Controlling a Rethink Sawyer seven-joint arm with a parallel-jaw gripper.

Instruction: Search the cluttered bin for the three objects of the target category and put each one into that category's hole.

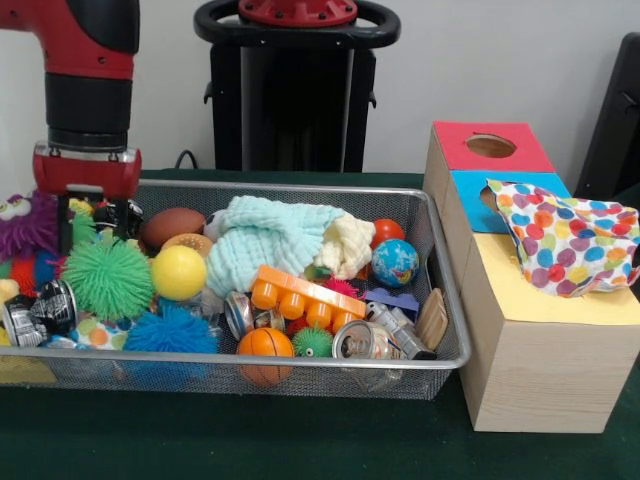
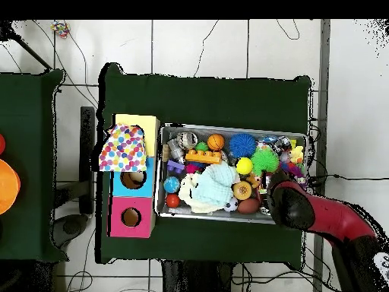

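Observation:
My gripper (image 1: 108, 218) hangs from the red and black arm over the far left corner of the wire bin (image 1: 300, 363), just above the green spiky ball and beside a brown football (image 1: 172, 226). In the overhead view the arm (image 2: 292, 204) hides it. The bin holds a green spiky ball (image 1: 107, 277), a yellow ball (image 1: 179, 272), a blue spiky ball (image 1: 172, 330), a small basketball (image 1: 265, 343), an orange toy brick (image 1: 305, 296), a globe ball (image 1: 395, 262) and a mint cloth (image 1: 262, 240). The wooden box (image 1: 520, 370) has a red hole (image 1: 490, 146).
A polka-dot cloth (image 1: 565, 245) drapes over the box's blue and yellow sections, partly covering the blue hole (image 2: 134, 179). Metal cans (image 1: 360, 342) lie near the bin's front. The bin (image 2: 228, 127) sits on a green table cover (image 2: 205, 91), box (image 2: 137, 122) alongside.

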